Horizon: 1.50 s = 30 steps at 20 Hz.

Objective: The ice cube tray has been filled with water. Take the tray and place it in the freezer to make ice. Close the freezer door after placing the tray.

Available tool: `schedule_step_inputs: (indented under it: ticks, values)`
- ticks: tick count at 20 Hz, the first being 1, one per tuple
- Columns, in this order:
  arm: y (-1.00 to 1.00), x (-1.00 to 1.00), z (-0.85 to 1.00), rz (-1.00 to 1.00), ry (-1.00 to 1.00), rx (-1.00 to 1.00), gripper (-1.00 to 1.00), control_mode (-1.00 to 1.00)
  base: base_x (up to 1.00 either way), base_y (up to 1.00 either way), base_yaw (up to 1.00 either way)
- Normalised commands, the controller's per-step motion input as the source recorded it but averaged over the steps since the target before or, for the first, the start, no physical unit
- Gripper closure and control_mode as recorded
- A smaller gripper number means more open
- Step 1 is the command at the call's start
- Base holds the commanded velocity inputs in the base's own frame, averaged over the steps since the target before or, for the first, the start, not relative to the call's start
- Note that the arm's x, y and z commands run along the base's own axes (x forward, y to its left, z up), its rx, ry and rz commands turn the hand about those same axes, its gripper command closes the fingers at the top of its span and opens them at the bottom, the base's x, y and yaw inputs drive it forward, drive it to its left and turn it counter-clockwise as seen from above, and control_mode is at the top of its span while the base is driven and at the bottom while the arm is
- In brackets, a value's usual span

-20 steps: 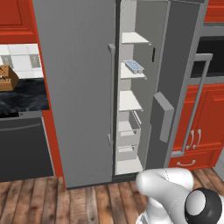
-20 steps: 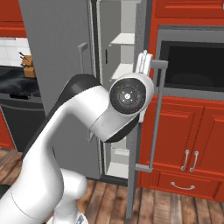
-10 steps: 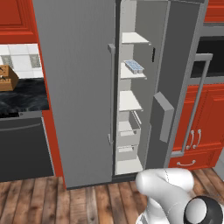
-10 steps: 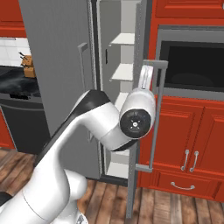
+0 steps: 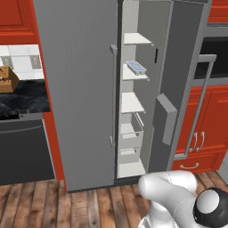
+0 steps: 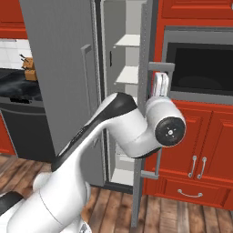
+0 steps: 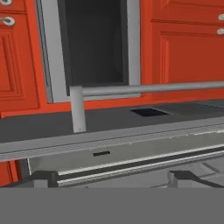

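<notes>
arm lower; ice cube tray (image 5: 136,67) far from jaws

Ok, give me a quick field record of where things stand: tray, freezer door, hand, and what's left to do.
ice cube tray: lying on a white shelf inside the freezer, second shelf from the top
freezer door: swung open, bar handle on its outer face
hand: open, holding nothing, close to the door's edge, looking along the door's outer face
left fridge door: shut
wall oven: to the right, among red cabinets
remaining: tray already placed; the door not yet closed
</notes>
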Motion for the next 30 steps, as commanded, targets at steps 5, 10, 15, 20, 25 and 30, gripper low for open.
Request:
schedule_step_inputs:
  ticks: [5, 10, 15, 20, 25, 30]
  values:
    - [-0.37, 0.07, -0.04, 0.25, 0.05, 0.01, -1.00, -1.00, 0.00, 0.00, 0.00]
    - [-0.06, 0.39, -0.34, 0.17, 0.00, 0.00, -1.00, -1.00, 0.00, 0.00, 0.00]
    - [0.01, 0.45, -0.45, 0.08, -0.02, 0.00, -1.00, -1.00, 0.00, 0.00, 0.00]
    - [0.10, 0.43, -0.44, 0.01, -0.09, 0.00, -1.00, -1.00, 0.00, 0.00, 0.00]
    - [0.04, 0.35, -0.24, 0.00, -0.10, 0.00, -1.00, -1.00, 0.00, 0.00, 0.00]
    - [0.00, 0.41, -0.23, 0.00, -0.07, -0.01, -1.00, -1.00, 0.00, 0.00, 0.00]
